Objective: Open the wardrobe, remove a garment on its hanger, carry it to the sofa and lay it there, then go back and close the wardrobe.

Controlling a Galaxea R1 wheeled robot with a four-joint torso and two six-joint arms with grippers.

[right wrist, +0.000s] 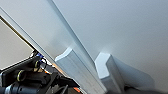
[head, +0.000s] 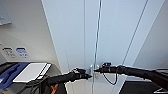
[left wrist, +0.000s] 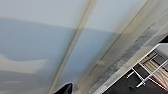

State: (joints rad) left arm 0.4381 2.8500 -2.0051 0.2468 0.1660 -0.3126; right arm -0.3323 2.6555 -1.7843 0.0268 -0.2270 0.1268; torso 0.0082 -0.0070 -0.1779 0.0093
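The wardrobe [head: 112, 32] stands straight ahead, tall and white, its two plain doors meeting at a thin vertical seam. Two small white handles [head: 94, 68] sit side by side at that seam. My left gripper [head: 87, 75] reaches in from the lower left and ends right at the left handle. My right gripper [head: 96, 70] comes in from the right and ends at the right handle. Both handles [right wrist: 72, 65] loom large in the right wrist view, with the left arm [right wrist: 27, 77] behind them. The door panel [left wrist: 50, 40] shows close up in the left wrist view.
A white wall [head: 22, 30] with small labelled plates [head: 21, 52] runs along the left. Below it lie a white board [head: 31, 71] and something blue [head: 8, 73]. A white metal frame [left wrist: 146, 75] stands on dark floor beside the wardrobe.
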